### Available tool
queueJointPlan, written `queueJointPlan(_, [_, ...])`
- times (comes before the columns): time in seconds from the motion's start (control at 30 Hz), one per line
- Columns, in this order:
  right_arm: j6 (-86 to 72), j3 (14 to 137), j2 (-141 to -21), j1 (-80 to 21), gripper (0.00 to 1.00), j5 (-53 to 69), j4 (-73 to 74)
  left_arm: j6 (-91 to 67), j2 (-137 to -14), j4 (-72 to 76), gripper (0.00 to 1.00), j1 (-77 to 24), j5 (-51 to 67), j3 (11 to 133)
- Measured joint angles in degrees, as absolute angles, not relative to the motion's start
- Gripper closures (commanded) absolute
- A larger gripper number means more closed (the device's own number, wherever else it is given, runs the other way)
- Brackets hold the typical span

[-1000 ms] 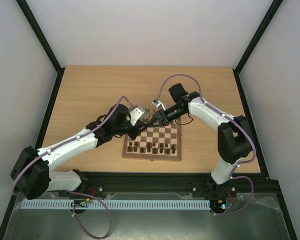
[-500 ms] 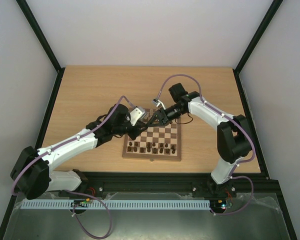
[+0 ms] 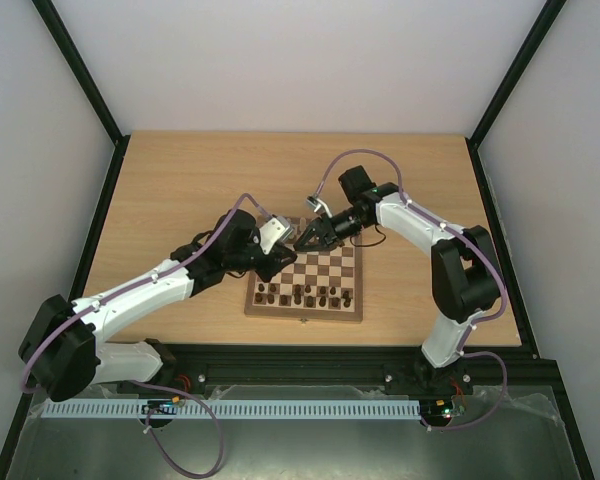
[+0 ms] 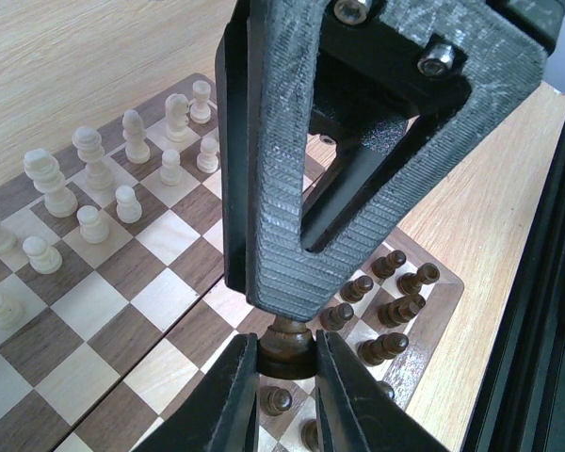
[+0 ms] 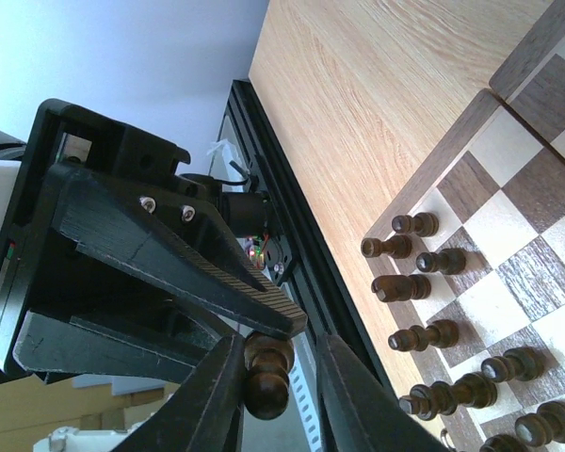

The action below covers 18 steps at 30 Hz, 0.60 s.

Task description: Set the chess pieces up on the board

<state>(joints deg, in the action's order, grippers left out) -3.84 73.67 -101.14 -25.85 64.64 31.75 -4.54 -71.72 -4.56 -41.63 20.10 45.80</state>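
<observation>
wood table [image 3: 180,180] | l end effector [image 4: 285,365] clamped on dark brown piece [image 4: 284,343] | r end effector [image 5: 277,375] grip unclear

The setting is a robotics lab test cell, not a home or shop. A pale wooden tabletop [image 3: 180,190] sits inside an enclosure of plain white walls [image 3: 300,60] edged by black frame struts [image 3: 80,70]. Two white and black robot arms, the left arm [image 3: 140,290] and the right arm [image 3: 420,225], are bolted to a black rail [image 3: 300,365] along the near edge. Purple cables [image 3: 195,445] loop from the arms down to their bases, and a white slotted cable duct [image 3: 240,409] runs in front of the rail. The board [image 3: 325,272] lies on the tabletop as the work object.
</observation>
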Motion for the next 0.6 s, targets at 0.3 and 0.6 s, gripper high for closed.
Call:
queueJointPlan(0.3, [-4.0,73.7,-101.1,-25.8,0.89,65.4,31.2,-4.8,-71.7,-4.6,0.73,-41.6,19.7,45.8])
queueJointPlan(0.6, [-1.9,73.5,-98.0,-25.8,0.91,57.6,30.8,-6.3,-70.7,-6.9,0.32,-41.8,13.8,46.1])
